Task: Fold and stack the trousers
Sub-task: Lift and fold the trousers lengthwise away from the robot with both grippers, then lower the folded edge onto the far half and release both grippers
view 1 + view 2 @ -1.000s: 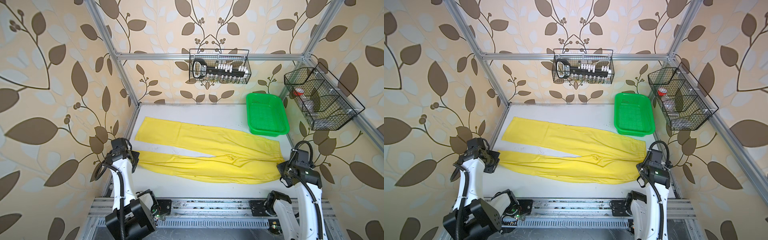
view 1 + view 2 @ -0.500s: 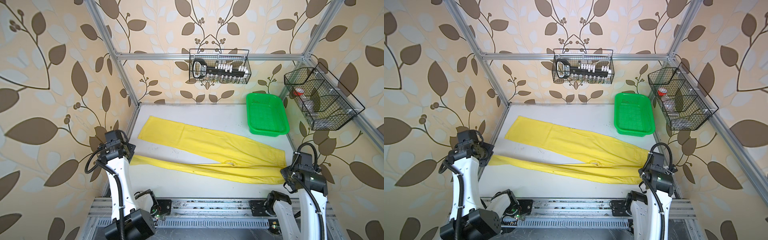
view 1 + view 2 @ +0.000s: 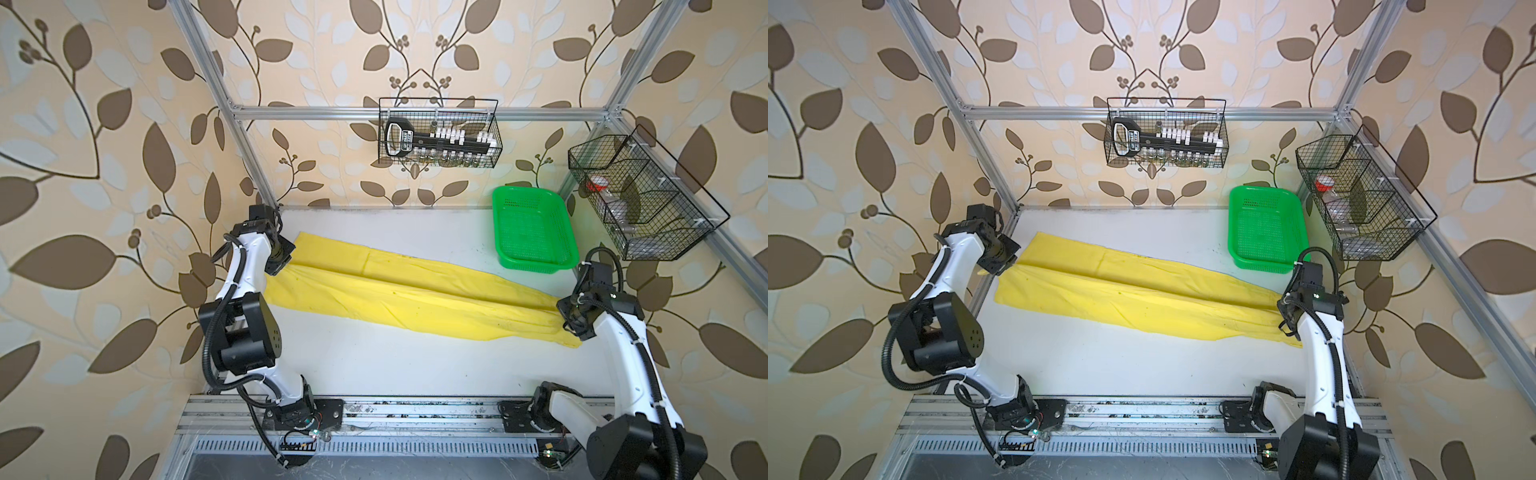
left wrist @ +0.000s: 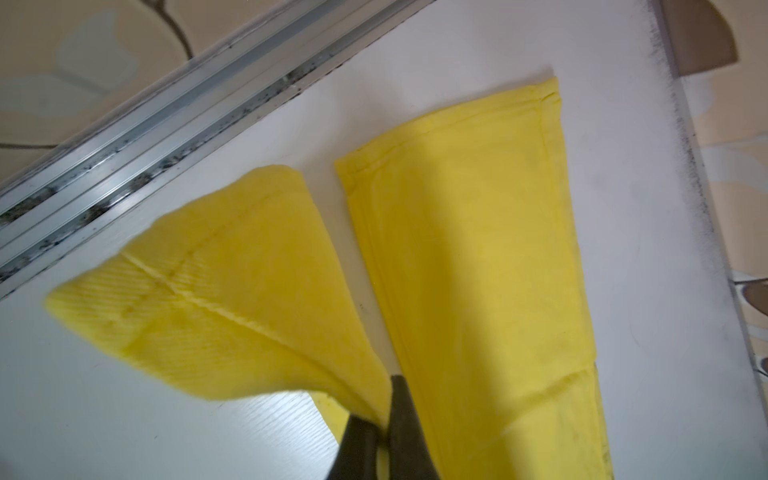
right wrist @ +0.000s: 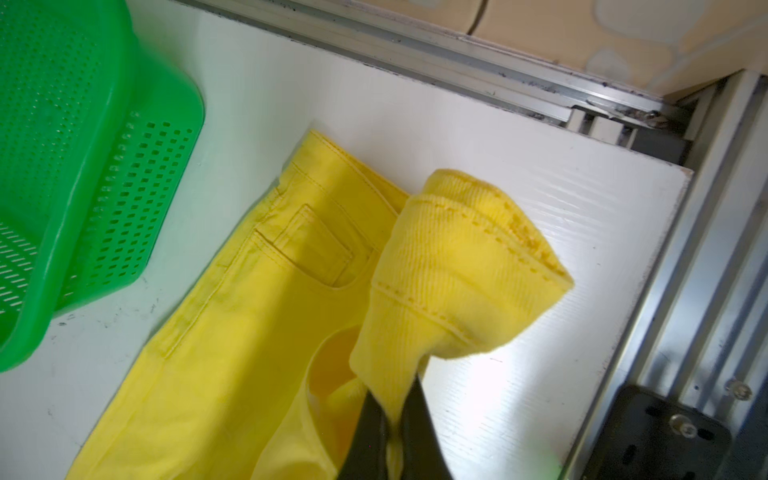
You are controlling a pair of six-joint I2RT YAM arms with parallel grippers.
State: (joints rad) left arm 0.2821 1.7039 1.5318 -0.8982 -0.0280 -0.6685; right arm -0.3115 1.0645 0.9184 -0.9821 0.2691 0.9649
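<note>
Both grippers pinch yellow trousers (image 3: 415, 299), laid diagonally across table (image 3: 374, 365)
R wrist cam: right gripper (image 5: 392, 419) clamped on waistband corner, pocket just beside; L wrist cam: left gripper (image 4: 380, 419) nipped on one leg hem, 2nd leg flat beside it. Top views hide both jaws; green basket (image 3: 536, 266) far right, just clear of cloth

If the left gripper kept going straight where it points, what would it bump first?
Probably the white table, beside the flat leg of the trousers that the left gripper pinches; depth is unclear.
</note>
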